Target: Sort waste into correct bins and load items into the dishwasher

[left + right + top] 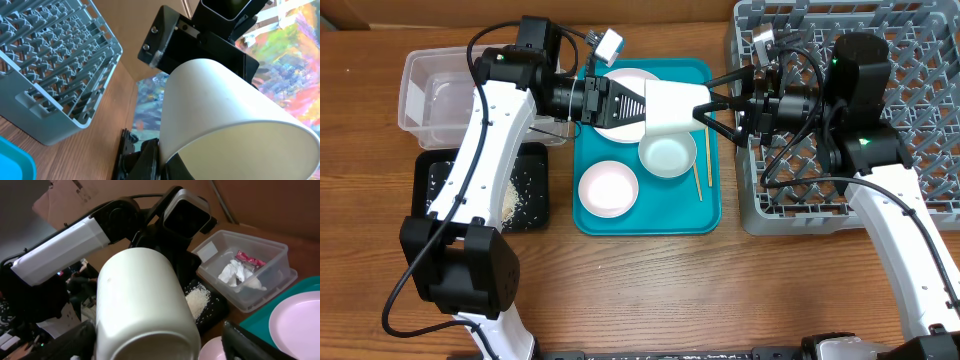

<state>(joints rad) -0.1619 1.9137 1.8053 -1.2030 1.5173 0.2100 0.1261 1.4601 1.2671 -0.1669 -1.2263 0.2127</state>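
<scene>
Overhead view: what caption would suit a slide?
Over a teal tray, the left gripper holds a white cup inside the open right gripper.

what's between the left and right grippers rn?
The white cup, on its side above the teal tray, held by the left gripper; right gripper open around its base. Overhead view shows it.

We see a brown wood-grain table [650, 290] filling the overhead view under even light. Beyond its edge we find plain brown cardboard panels [260, 205], a dim grey corner [15, 220], and a brightly multicoloured painted surface [295, 55].
</scene>
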